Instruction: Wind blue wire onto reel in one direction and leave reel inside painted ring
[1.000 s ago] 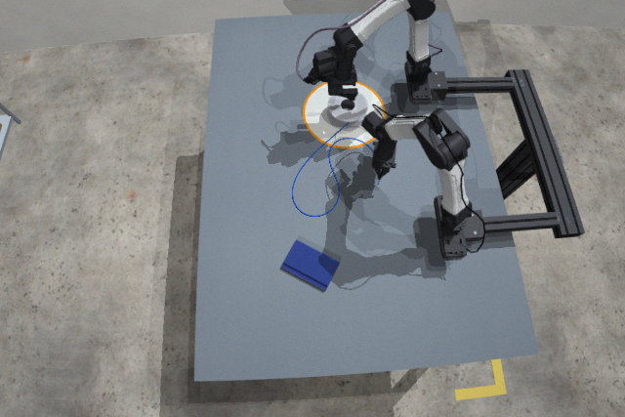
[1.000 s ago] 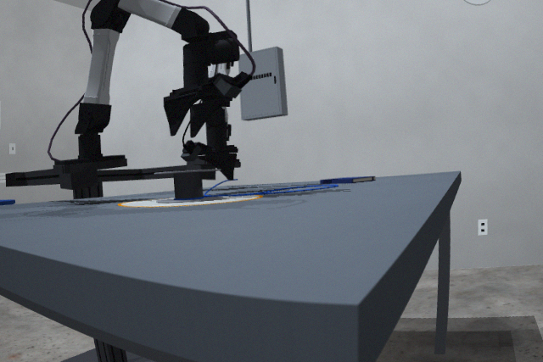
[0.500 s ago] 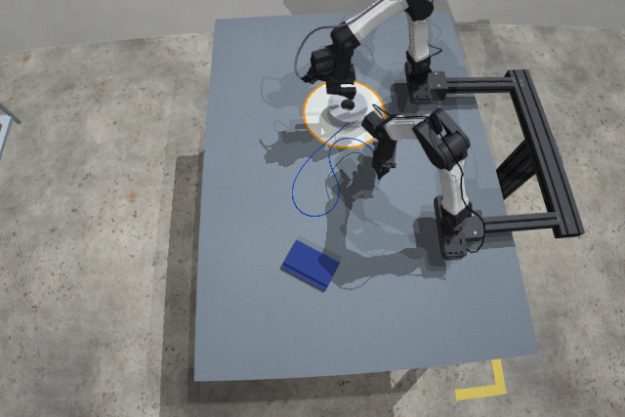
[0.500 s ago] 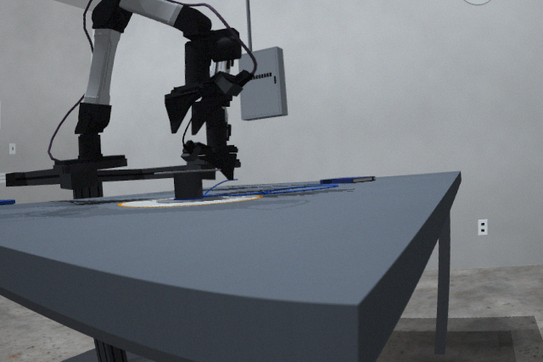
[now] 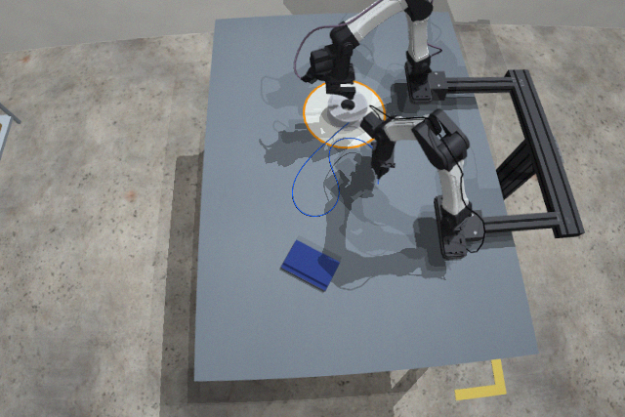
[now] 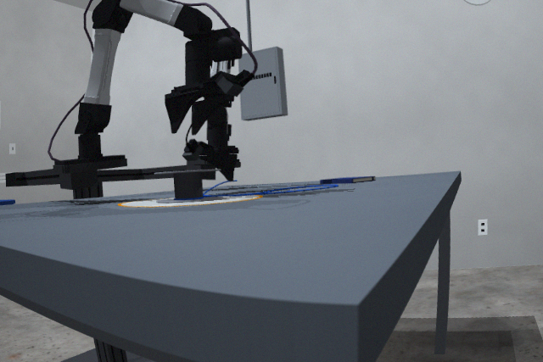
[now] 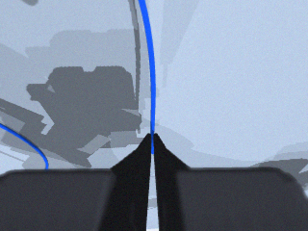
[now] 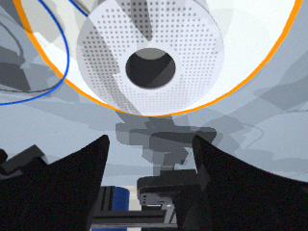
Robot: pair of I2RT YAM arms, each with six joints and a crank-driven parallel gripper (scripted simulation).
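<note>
The pale reel [image 5: 360,106] [image 6: 188,186] [image 8: 197,82] lies flat inside the orange painted ring [image 5: 304,111] [image 6: 119,205] [image 8: 144,115], its hole facing up. The blue wire [image 5: 292,190] [image 7: 154,87] [image 8: 68,58] runs from the reel, makes a wide loop on the table outside the ring, crosses itself and rises to my left gripper. My left gripper [image 5: 379,178] [image 6: 231,180] [image 7: 152,136] is shut on the wire near its end, low over the table. My right gripper [image 6: 184,132] [image 8: 150,138] is open and empty, pointing down above the reel; its fingertips are mostly hidden in the top view.
A dark blue book [image 5: 312,261] [image 6: 348,180] lies flat, apart from the wire and the reel. The left arm's wrist is close beside the ring, with the right arm above the reel. Both arm bases stand along one table edge, joined to a dark frame [image 5: 547,149].
</note>
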